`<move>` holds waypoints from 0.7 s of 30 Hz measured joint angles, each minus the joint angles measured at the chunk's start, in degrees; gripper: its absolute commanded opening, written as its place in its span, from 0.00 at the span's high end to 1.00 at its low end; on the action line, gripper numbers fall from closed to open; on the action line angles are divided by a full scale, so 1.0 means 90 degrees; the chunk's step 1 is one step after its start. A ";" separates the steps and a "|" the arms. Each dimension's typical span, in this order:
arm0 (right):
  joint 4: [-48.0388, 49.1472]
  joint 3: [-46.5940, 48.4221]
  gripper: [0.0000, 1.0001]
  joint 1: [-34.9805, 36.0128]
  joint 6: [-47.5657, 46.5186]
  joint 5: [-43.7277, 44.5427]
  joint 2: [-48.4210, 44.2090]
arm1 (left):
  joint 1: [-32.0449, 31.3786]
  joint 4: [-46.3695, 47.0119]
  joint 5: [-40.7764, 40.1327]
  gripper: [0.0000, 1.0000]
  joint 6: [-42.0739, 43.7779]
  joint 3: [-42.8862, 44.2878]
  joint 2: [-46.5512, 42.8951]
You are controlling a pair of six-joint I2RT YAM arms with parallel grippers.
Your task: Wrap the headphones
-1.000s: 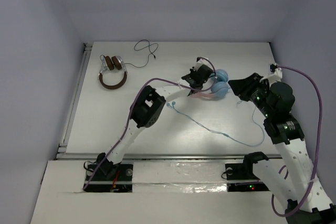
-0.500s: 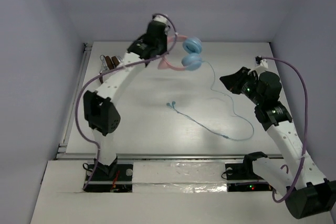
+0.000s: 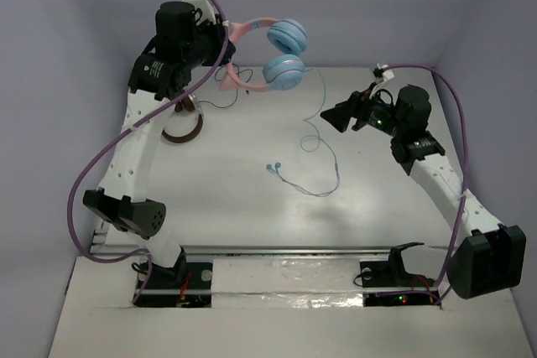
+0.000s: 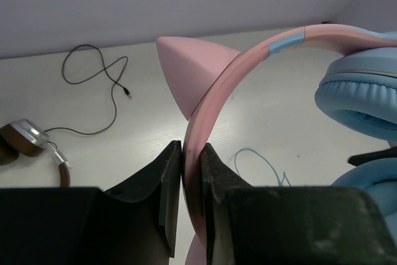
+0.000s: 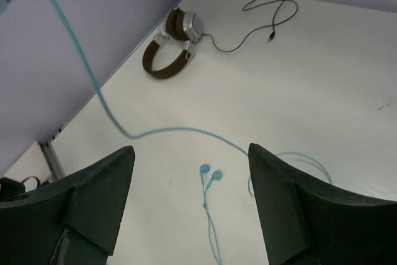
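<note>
The headphones hang in the air above the back of the table, with a pink cat-ear headband and two light-blue ear cups. My left gripper is raised high and shut on the headband. The thin light-blue cable drops from the cups to the table, loops, and runs to two small blue earbuds. My right gripper hovers to the right of the hanging cable, open, with nothing between its fingers.
Brown headphones with silver trim lie at the back left by the wall, also seen from the right wrist. Their black cable curls behind them. Walls close in the table at the back and on both sides.
My left arm has swung the headphones up and to the back left. My right gripper has opened and moved back, and the cable has been drawn up into a shorter loop on the table.
</note>
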 measured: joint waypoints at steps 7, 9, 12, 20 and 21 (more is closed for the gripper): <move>0.0386 -0.0199 0.24 0.0041 -0.0289 -0.0976 0.0772 | 0.0233 -0.0124 0.0738 1.00 -0.0199 0.0085 0.0199; 0.0452 -0.0306 0.26 0.0058 -0.0296 -0.1195 0.0942 | 0.0296 -0.0121 0.0831 1.00 -0.0274 0.0136 0.0236; 0.0546 -0.0386 0.27 0.0141 -0.0291 -0.1316 0.1132 | 0.0376 -0.0112 0.1022 1.00 -0.0359 0.0236 0.0248; 0.0860 -0.0413 0.25 0.0245 -0.0257 -0.0950 0.1489 | 0.0440 0.0090 0.1413 1.00 -0.0578 0.0330 0.0245; 0.0884 -0.0423 0.25 0.0245 -0.0248 -0.0787 0.1501 | 0.0440 0.0090 0.1433 1.00 -0.0595 0.0330 0.0245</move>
